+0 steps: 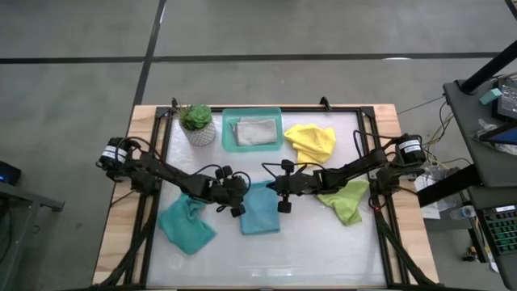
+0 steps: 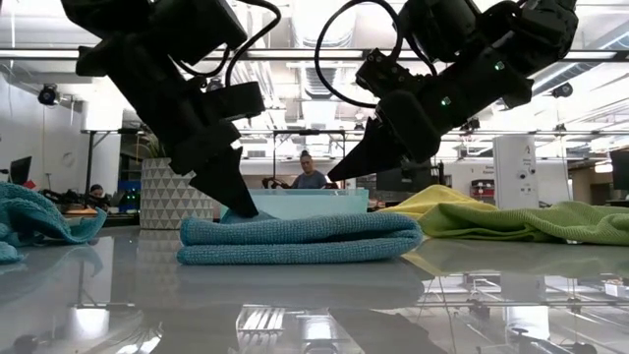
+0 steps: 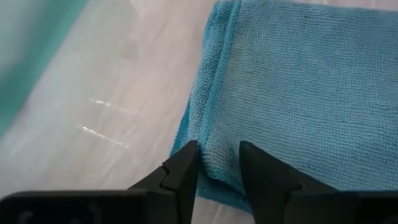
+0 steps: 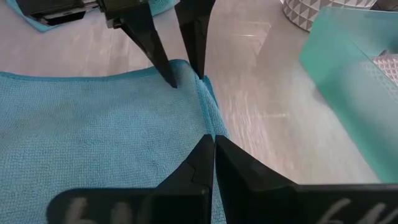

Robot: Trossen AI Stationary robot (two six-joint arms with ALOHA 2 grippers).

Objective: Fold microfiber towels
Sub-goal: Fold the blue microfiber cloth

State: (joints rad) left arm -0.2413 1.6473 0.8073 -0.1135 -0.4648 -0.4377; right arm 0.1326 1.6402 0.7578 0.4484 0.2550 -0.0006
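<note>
A blue towel lies folded in layers at mid-table. My left gripper stands open at its far left corner. My right gripper is shut and hovers just above the towel's far right corner, clear of the cloth. A teal towel lies crumpled at the near left, a lime green one lies under my right arm, and a yellow one lies at the far right. A grey towel sits in the teal tray. My left gripper has its fingertips on the blue towel's far edge, close to the far left corner. The fingers slant down from the table's left. A ridge of the cloth lies in the gap between them, and the towel stays flat on the table.
A potted plant stands at the far left beside the tray. In the low view, people sit in the room behind the table. Bare tabletop runs along the near edge.
</note>
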